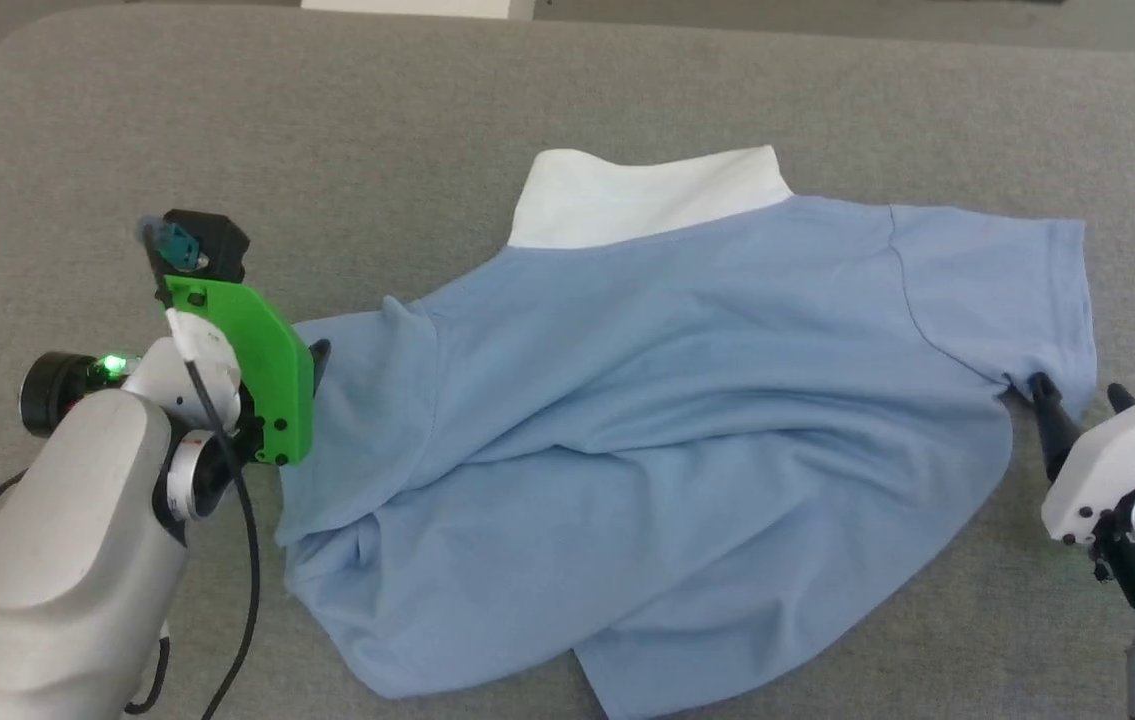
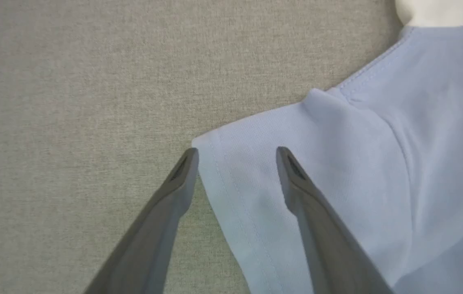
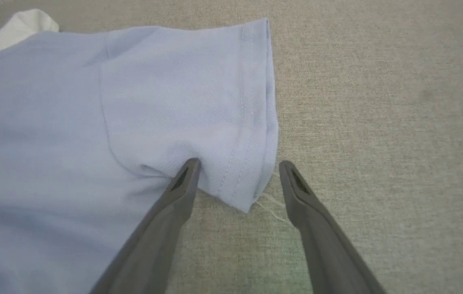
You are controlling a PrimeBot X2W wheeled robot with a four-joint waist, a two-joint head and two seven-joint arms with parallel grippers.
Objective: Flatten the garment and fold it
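1. Reaching in from the lower left of the head view, the left gripper (image 2: 237, 151) sits on a pale grey arm that carries a bright green plastic bracket (image 1: 262, 375). Its two dark fingers are spread apart and hold nothing. One tip is over bare surface just beside the hemmed corner of the near sleeve (image 2: 337, 134), and the other is over the sleeve itself. I cannot tell whether either tip touches the cloth.
2. The light blue, soft short-sleeved T-shirt (image 1: 677, 400) lies in the middle of the grey woven fabric surface (image 1: 427, 120). Its body is creased and rucked, with a band of white fabric (image 1: 647, 195) at its far edge.
3. The right gripper (image 3: 239, 162) is also spread wide and empty. One tip is at the underarm of the other sleeve (image 3: 194, 90) and the other is over bare surface just beside the hem. The sleeve's lower corner, with a loose white thread (image 3: 270, 204), lies between the two fingers.
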